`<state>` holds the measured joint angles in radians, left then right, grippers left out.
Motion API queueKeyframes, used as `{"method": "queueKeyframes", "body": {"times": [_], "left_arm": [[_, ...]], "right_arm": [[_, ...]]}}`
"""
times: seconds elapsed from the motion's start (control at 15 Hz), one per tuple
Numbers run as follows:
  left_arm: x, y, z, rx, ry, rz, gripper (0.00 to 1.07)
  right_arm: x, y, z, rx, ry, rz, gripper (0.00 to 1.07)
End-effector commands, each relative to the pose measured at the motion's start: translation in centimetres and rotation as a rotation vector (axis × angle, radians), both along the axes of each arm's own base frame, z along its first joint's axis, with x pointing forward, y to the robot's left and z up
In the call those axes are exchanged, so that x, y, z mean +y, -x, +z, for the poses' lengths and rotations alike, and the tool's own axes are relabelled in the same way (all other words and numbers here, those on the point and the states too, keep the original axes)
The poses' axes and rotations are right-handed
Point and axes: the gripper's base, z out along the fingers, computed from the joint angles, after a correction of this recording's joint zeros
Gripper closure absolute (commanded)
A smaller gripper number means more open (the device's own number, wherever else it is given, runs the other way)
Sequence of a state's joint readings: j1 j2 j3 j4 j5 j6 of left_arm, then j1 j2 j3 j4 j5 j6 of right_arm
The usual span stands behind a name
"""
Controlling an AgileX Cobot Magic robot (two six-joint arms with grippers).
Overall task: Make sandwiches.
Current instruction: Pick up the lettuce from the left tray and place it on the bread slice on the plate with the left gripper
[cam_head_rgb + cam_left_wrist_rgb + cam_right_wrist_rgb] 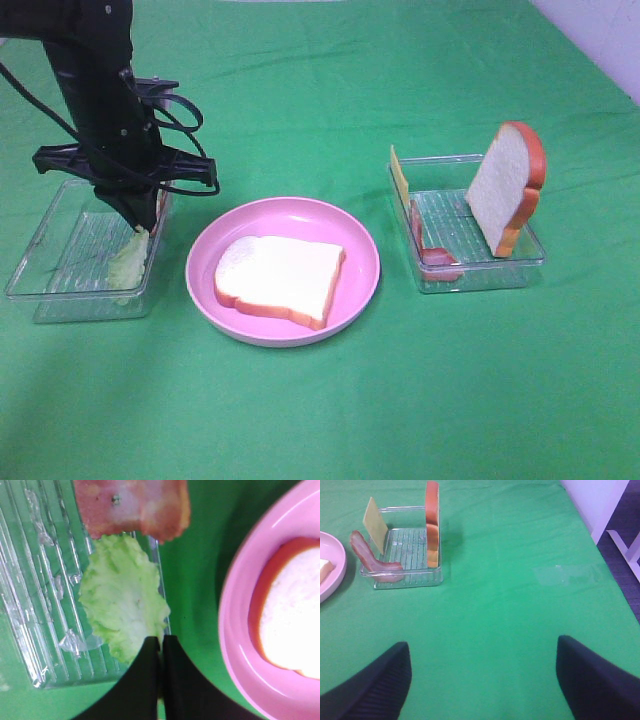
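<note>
Sandwiches (280,280) amount to one white slice flat on the pink plate (365,245) at frame centre, long axis left-right, rounded top toward the left. Lettuce leaf (128,262) lies in the left tray (50,255) along its right wall, long axis running up-down the frame. Second slice (508,185) stands on edge at the back right of the right tray (525,262), with cheese (400,178) upright and a bacon strip (432,255) along that tray's left wall.

Narrow strip of green cloth (320,420) between each tray and the plate; wide bare cloth across the lower frame.

Left arm drops in from the upper left, left gripper (161,642) pointing down, jaws closed on the leaf's edge. Right gripper (482,647) sits over bare cloth – fingers spread wide, holding nothing.
</note>
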<state>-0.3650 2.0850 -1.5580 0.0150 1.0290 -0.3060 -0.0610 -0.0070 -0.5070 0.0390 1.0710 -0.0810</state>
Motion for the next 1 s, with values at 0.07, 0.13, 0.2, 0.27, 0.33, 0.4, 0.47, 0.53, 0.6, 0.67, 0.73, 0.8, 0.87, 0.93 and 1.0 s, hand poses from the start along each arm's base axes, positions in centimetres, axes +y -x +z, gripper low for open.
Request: {"method": "queueKeyframes", "body": {"times": [0.07,0.13,0.2,0.27,0.33,0.4,0.47,0.53,0.6,0.67,0.73,0.8,0.87,0.93,1.0], "left_arm": [[-0.5,0.7,2.7,-0.023,0.068,-0.01,1.07],[-0.6,0.9,3.4,-0.031,0.089,-0.02,1.07],[-0.8,1.1,4.0,-0.035,0.117,-0.027,1.07],[-0.9,1.2,4.4,-0.039,0.133,-0.032,1.07],[-1.4,1.5,5.5,-0.053,0.209,-0.048,1.07],[-2.0,1.7,6.3,-0.074,0.279,-0.066,1.07],[-2.4,1.8,6.7,-0.088,0.316,-0.08,1.07],[-3.3,2.0,7.1,-0.103,0.373,-0.111,1.07],[-4.5,2.2,7.2,-0.113,0.428,-0.138,1.07],[-6.0,2.4,7.1,-0.125,0.487,-0.161,1.07],[-7.6,2.8,6.7,-0.124,0.532,-0.185,1.07],[-8.3,3.0,6.5,-0.127,0.547,-0.199,1.07],[-10.8,3.7,5.3,-0.135,0.567,-0.252,1.07],[-11.4,3.8,4.5,-0.128,0.554,-0.269,1.07],[-11.4,3.8,4.2,-0.123,0.547,-0.275,1.07]], "right_arm": [[0.0,0.1,0.0,-0.023,-0.005,-0.01,0.32],[0.0,0.1,0.0,-0.023,-0.005,-0.01,0.32],[0.0,0.1,0.0,-0.023,-0.005,-0.01,0.32],[0.0,0.1,0.0,-0.023,-0.005,-0.01,0.32],[0.0,0.1,0.0,-0.023,-0.005,-0.01,0.32],[0.0,0.1,0.0,-0.023,-0.005,-0.01,0.32],[0.0,0.1,0.0,-0.023,-0.005,-0.01,0.32],[0.0,0.1,0.0,-0.023,-0.005,-0.01,0.32],[0.0,0.1,0.0,-0.023,-0.005,-0.01,0.32],[0.0,0.1,0.0,-0.023,-0.005,-0.01,0.32],[0.0,0.1,0.0,-0.023,-0.005,-0.01,0.32],[0.0,0.1,0.0,-0.023,-0.005,-0.01,0.32],[0.0,0.1,0.0,-0.023,-0.005,-0.01,0.32],[0.0,0.1,0.0,-0.023,-0.005,-0.01,0.32],[0.0,0.1,0.0,-0.023,-0.005,-0.01,0.32]]}}
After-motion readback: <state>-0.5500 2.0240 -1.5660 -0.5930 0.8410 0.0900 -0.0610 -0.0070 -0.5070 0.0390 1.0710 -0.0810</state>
